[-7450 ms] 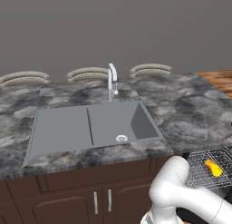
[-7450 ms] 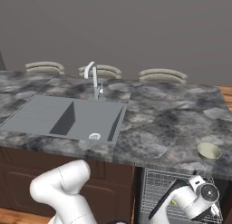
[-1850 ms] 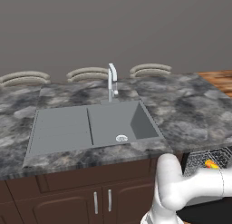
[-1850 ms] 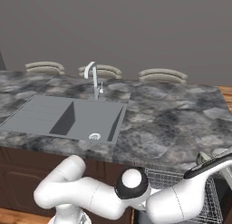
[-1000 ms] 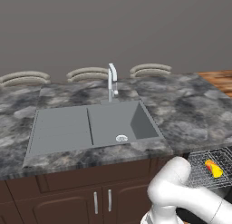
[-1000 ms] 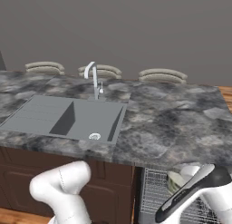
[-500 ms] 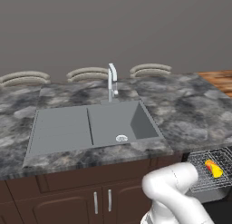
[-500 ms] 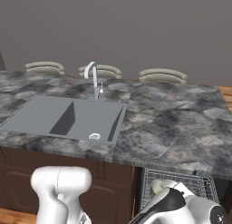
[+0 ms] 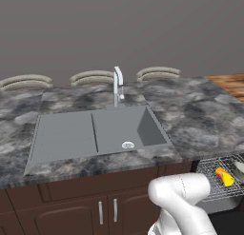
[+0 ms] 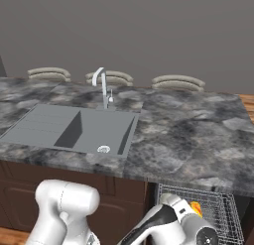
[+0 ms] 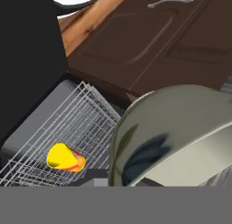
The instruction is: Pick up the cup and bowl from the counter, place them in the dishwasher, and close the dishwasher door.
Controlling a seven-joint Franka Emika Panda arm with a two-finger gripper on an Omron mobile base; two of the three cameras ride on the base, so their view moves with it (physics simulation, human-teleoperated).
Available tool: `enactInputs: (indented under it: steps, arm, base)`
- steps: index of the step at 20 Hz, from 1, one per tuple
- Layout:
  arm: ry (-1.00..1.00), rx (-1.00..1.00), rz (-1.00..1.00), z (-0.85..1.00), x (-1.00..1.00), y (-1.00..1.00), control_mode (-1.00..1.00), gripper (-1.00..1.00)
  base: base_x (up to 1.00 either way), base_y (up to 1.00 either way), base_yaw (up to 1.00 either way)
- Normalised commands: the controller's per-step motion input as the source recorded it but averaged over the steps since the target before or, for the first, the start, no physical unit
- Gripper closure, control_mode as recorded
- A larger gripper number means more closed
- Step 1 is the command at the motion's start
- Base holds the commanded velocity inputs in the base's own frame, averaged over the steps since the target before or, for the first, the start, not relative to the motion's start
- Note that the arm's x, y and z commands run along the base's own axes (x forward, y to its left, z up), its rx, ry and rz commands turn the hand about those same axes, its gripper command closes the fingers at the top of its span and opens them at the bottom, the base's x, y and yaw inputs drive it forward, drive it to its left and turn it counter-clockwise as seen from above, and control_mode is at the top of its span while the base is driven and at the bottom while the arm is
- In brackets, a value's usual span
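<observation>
Down at the five o'clock corner of my left base view, the arm (image 9: pixel 183 200) folds low, its white elbow bulging in front of the brown cabinets (image 9: pixel 95 208). From the right base view I see it bend from seven o'clock across to the dishwasher (image 10: pixel 198 209), the wrist dipping over the pulled-out wire rack (image 10: pixel 218 209).

My hand view looks down into that rack (image 11: pixel 86 123). The pale grey-green bowl (image 11: pixel 176 132) fills its four o'clock quarter, tilted on edge, very close to the camera. The jaws pinch the bowl's rim. The yellow-and-red cup (image 11: pixel 65 157) lies on its side on the wires at eight o'clock, apart from the bowl.

Only the base views give me the counter (image 9: pixel 200 115), its sink (image 9: pixel 100 132) and faucet (image 9: pixel 117 86). My left base view catches the cup (image 9: pixel 224 177) and the bowl's edge (image 9: pixel 238 168) in the rack at four o'clock. My hand view and left base view show the black dishwasher door (image 11: pixel 27 60), standing open.

I can read no lettering anywhere.
</observation>
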Motion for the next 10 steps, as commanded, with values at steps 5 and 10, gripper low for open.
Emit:
enactInputs:
  steps: [5, 10]
  arm:
    - [0.0, 0.0, 0.0, -0.26, 0.33, -0.19, -1.0, 1.0]
    - [0.0, 0.0, 0.0, -0.51, 0.36, -0.09, -1.0, 1.0]
  base:
    - [0.0, 0.0, 0.0]
    - [0.0, 0.0, 0.0]
